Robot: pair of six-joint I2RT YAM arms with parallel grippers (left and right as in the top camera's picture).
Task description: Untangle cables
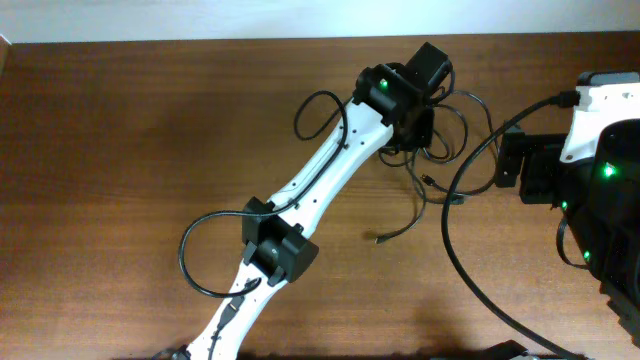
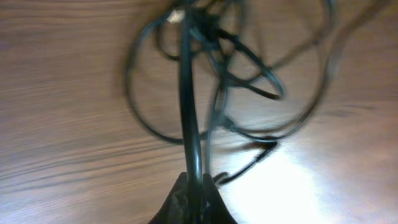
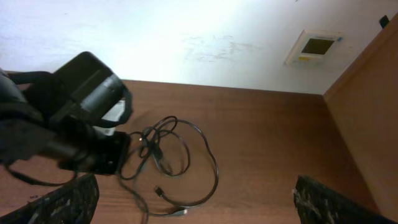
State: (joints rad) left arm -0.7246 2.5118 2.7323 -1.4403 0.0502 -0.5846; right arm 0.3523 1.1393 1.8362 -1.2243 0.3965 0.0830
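Fingertips of the left pincer [image 2: 194, 200] are pressed together on one strand of the cables [image 2: 188, 106]. That strand runs straight away from the tips into a knotted bunch just ahead. Beyond the knot and to either side of it, loose loops of the same thin black cords spread over the desk [image 2: 56, 93]; the view is blurred. The right pincer [image 3: 199, 210] stands spread wide with nothing between its fingers, well apart from the tangle. The tangle lies ahead of it and to its left, touching the dark wrist of the left arm [image 3: 81, 118].
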